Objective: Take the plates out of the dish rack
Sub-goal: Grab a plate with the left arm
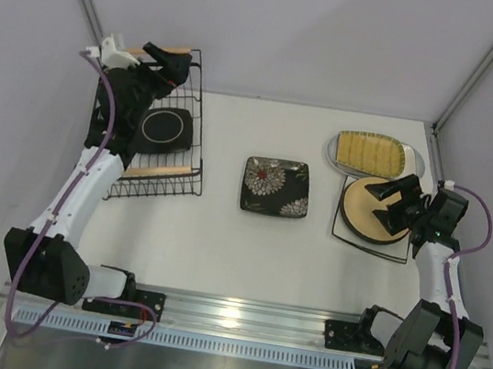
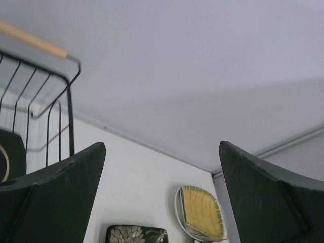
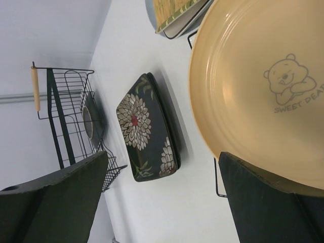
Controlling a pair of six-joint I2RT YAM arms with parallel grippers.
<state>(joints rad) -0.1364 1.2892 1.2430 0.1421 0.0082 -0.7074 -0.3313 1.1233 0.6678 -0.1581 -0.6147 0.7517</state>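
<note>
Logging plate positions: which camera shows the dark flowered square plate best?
Top external: the flowered plate lies whole and unobstructed, seen from above. Right wrist shows it whole but slanted; left wrist catches only one edge at the frame's bottom.

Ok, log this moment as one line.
left tool open at dish rack; right tool open above tan plate; dark square plate in rack; floral square plate on table

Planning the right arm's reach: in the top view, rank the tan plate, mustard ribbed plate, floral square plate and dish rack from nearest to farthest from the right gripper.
From the right gripper:
1. tan plate, directly beneath it.
2. mustard ribbed plate, just beyond, toward the back.
3. floral square plate, farther left, in the middle.
4. dish rack, far left.
</note>
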